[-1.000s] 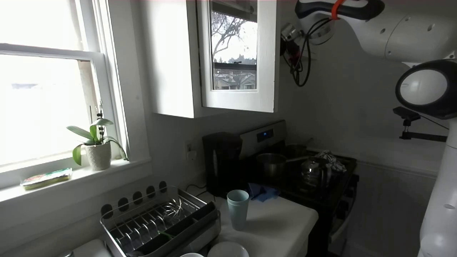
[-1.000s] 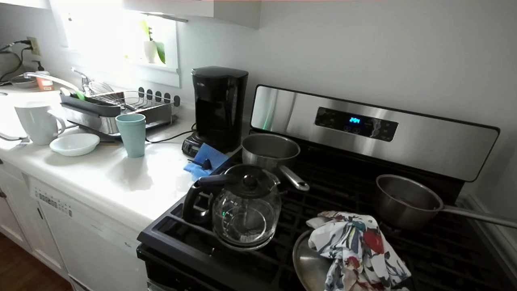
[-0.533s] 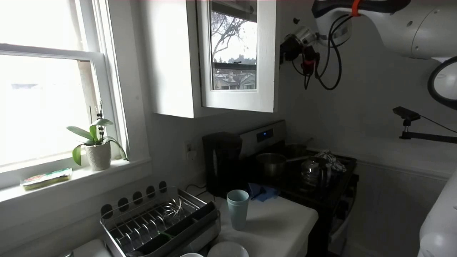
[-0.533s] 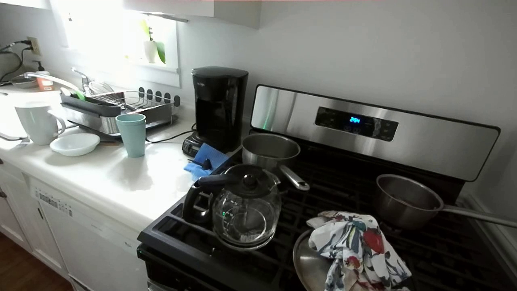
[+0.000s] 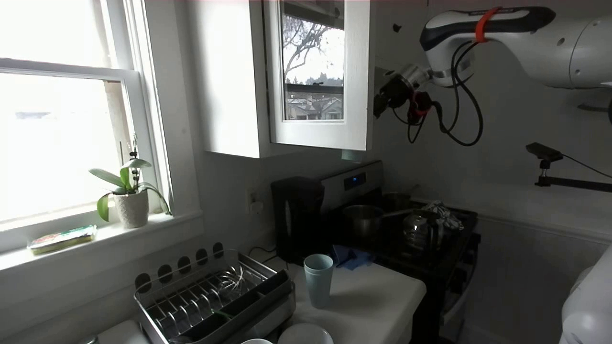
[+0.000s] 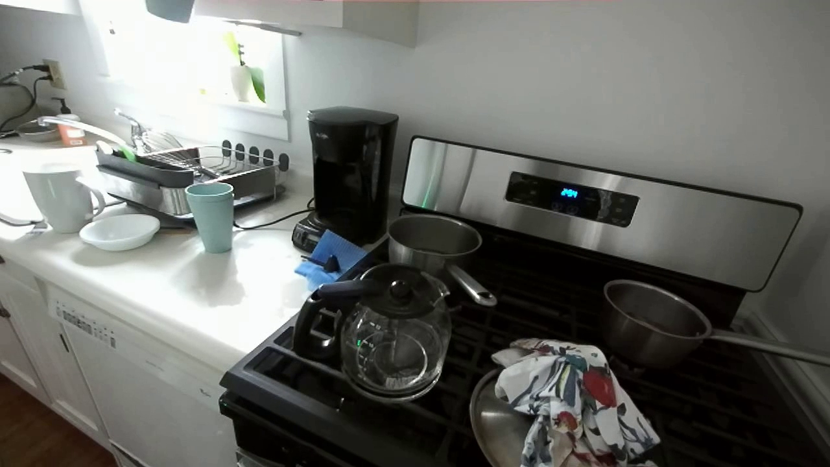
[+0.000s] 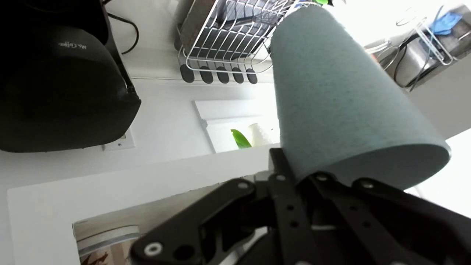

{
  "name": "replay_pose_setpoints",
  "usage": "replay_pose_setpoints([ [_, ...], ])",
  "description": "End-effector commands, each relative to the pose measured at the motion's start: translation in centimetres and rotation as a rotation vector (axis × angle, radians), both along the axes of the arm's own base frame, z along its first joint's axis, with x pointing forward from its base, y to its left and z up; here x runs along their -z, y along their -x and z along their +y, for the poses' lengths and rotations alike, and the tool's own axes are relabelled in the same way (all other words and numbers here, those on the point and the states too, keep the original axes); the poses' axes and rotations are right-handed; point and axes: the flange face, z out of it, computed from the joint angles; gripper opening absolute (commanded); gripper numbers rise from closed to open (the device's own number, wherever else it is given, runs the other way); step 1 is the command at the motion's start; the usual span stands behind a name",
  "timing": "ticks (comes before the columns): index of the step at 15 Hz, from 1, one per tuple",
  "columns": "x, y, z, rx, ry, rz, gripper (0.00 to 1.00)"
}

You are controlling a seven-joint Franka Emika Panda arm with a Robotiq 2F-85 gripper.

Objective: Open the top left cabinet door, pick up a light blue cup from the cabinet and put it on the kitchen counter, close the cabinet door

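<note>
The glass-paned top left cabinet door [image 5: 356,95] stands open from the white cabinet [image 5: 229,81]. My gripper [image 7: 294,165] is shut on the rim side of the light blue cup [image 7: 342,92], which hangs tilted in front of the jaws in the wrist view. The gripper [image 5: 379,106] is partly hidden behind the door in an exterior view. The held cup's lower end [image 5: 353,155] shows just below the door, and at the top edge of an exterior view [image 6: 170,9]. A deeper blue cup [image 6: 212,217] stands upright on the white kitchen counter [image 6: 162,292].
A dish rack [image 5: 215,296], a white bowl [image 6: 120,232], a white mug [image 6: 58,198] and a black coffee maker [image 6: 353,172] stand on the counter. The stove [image 6: 519,259] bears two pots, a glass carafe [image 6: 395,344] and a patterned cloth [image 6: 577,395].
The arm has drawn right, away from the cabinet, and then gone down. The held cup's lower end has come into view below the door. The door and the things on the counter stay still.
</note>
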Motion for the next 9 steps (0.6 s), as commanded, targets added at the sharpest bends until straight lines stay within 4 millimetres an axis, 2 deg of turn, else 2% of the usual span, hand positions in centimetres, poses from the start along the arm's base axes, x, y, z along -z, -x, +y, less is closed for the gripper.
replay_pose_setpoints([
  [1, 0.28, 0.09, -0.13, -0.009, 0.002, -0.001, 0.07],
  [8, 0.34, 0.54, -0.03, -0.015, 0.002, -0.008, 0.07],
  [9, 0.34, 0.54, -0.03, -0.015, 0.002, -0.008, 0.02],
])
